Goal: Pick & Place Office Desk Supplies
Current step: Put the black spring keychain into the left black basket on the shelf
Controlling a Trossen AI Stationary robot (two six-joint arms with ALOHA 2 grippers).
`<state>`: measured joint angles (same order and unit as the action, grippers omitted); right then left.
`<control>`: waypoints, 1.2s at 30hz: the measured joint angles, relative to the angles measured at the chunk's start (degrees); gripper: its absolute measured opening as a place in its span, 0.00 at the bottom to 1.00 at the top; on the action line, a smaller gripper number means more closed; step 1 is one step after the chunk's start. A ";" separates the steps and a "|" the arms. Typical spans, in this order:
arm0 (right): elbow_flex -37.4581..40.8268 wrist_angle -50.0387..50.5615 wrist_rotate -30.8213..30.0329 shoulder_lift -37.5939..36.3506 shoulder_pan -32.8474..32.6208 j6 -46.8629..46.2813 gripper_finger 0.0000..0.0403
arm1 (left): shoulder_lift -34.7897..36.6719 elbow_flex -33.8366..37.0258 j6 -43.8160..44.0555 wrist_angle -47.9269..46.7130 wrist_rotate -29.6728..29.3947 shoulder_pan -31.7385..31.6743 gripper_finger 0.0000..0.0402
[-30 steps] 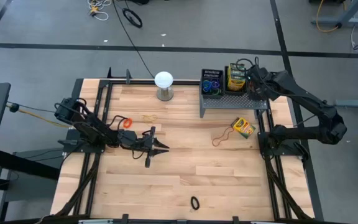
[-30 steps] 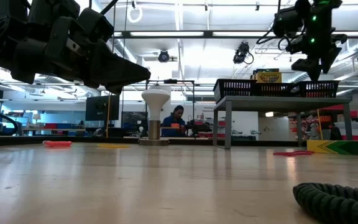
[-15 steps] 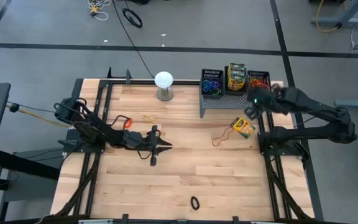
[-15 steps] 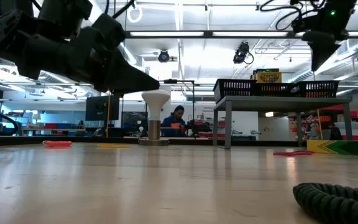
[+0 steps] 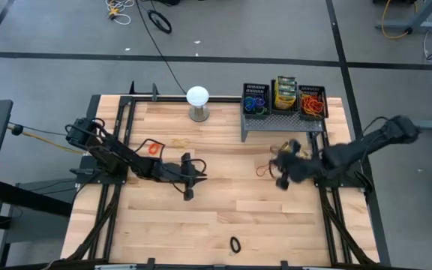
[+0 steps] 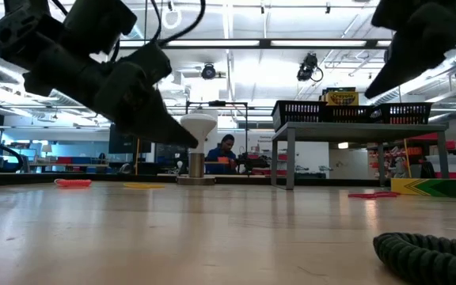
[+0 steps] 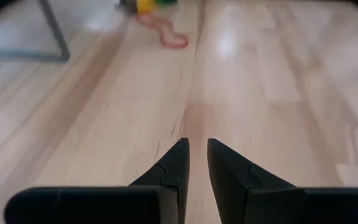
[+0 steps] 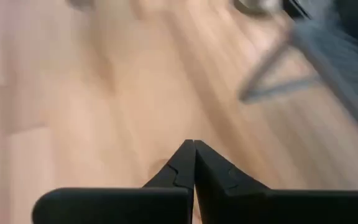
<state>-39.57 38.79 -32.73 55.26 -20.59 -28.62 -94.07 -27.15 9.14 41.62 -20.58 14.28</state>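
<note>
My right gripper (image 5: 281,178) (image 8: 194,149) hangs shut above the table, at the near side of the grey riser (image 5: 280,120). It partly hides the yellow-and-green crayon box (image 6: 434,187) lying flat on the wood. A red rubber band (image 5: 264,166) lies just to its left. On the riser stand three black mesh bins (image 5: 256,99); the middle one (image 5: 285,94) holds a crayon box. My left gripper (image 5: 199,180) (image 7: 197,149) hovers over mid-table, tipped down, open by a narrow gap with nothing between its fingers. A black band (image 5: 235,244) lies near the front edge.
A white globe on a short stand (image 5: 197,101) is at the far edge. An orange band (image 5: 150,147) and a tan band (image 5: 180,141) lie flat at the left. Bare wood stretches between the two grippers and toward the near edge.
My right gripper has left the bins on the riser, swung down and toward the near edge, and now hangs over the crayon box on the table; it has shut on the way. My left gripper has tipped further down and shifted slightly toward the table's right.
</note>
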 joint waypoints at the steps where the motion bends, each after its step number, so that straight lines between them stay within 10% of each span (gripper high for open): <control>1: 1.27 -3.54 -1.17 0.72 -2.31 0.59 0.01 | 0.00 -0.09 1.34 -1.27 -0.30 0.00 0.16; 8: 9.25 -24.96 -4.02 6.44 -13.70 5.18 0.02 | 0.01 -0.07 6.25 -4.72 -1.70 0.00 0.16; 17: 12.01 -25.10 -4.05 13.44 -13.59 -2.34 0.09 | -2.27 -0.09 5.95 -1.63 -1.39 0.00 0.16; 22: 11.96 -43.57 7.29 20.92 -13.90 1.88 0.18 | -6.58 -0.09 5.35 2.92 0.05 0.42 0.16; 36: -9.97 -43.25 21.84 47.15 -20.22 26.10 0.42 | -12.27 -0.15 4.84 9.53 0.04 0.87 0.16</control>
<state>-49.54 -4.46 -10.90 102.41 -40.80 -2.52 -106.34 -27.30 13.98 51.15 -20.55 15.16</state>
